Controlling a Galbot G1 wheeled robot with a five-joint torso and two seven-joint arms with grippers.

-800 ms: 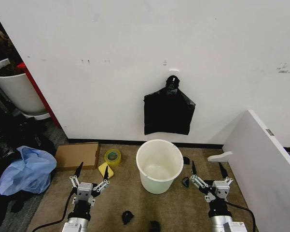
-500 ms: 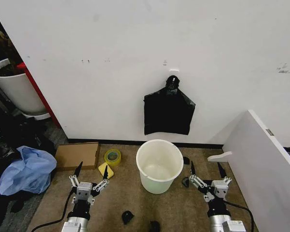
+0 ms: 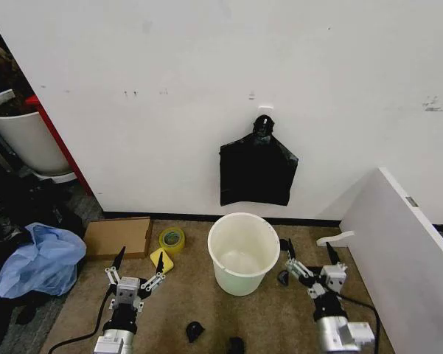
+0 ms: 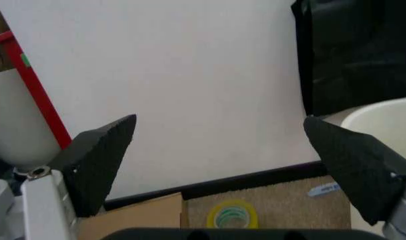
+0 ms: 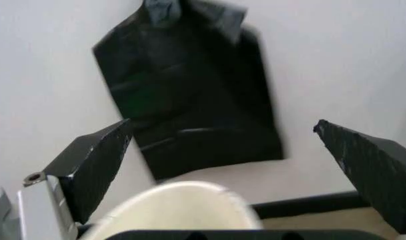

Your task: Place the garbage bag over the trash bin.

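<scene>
Right gripper (image 3: pixel 308 256) has shifted toward the bin (image 3: pixel 243 253) (jaws apart).

Round white plastic bin (image 3: pixel 243 253) between our two arms, its mouth unobstructed, cluttered carpet (image 3: pixel 184 306) around us, slanted white board (image 3: pixel 402 258) crowding our right side

Both arms reach forward high over the floor at the bottom of the head view, wrists straight and fingers pointing toward the wall. The left gripper (image 3: pixel 141 259) sits on the robot's left with its two dark fingers spread wide, nothing between them. The right gripper (image 3: pixel 309 251) is angled slightly inward toward the centre, its fingers likewise held wide apart and empty. In each wrist view, the pair of black textured fingertips (image 4: pixel 99 160) (image 5: pixel 93 165) stands far apart.
</scene>
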